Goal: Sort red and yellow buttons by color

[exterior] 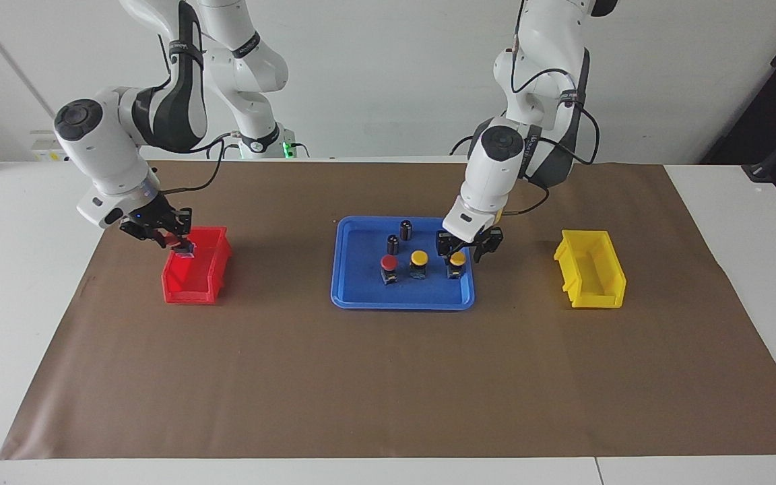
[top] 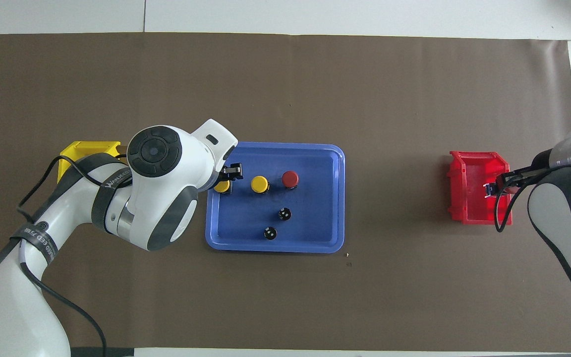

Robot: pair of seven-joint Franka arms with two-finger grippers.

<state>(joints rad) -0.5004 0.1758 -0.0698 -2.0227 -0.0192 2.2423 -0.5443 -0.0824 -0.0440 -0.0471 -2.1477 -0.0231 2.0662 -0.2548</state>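
A blue tray point(exterior: 354, 296) holds a red button point(exterior: 389, 263) and two yellow buttons point(exterior: 419, 259) in a row. My left gripper point(exterior: 463, 254) is open, low over the tray, its fingers on either side of the yellow button point(exterior: 457, 261) at the left arm's end. The overhead view shows that button point(top: 221, 187) partly under the left gripper point(top: 227, 178), the second yellow button point(top: 259, 184) and the red one point(top: 290, 178). My right gripper point(exterior: 181, 246) is over the red bin point(exterior: 189, 286), shut on a small dark-based button with a red cap. It also shows in the overhead view point(top: 489, 189).
Two small dark cylinders point(exterior: 406, 230) point(exterior: 393, 244) stand in the tray, nearer to the robots than the buttons. A yellow bin point(exterior: 590, 269) sits toward the left arm's end; overhead, the left arm partly covers it point(top: 87, 151). Brown paper covers the table.
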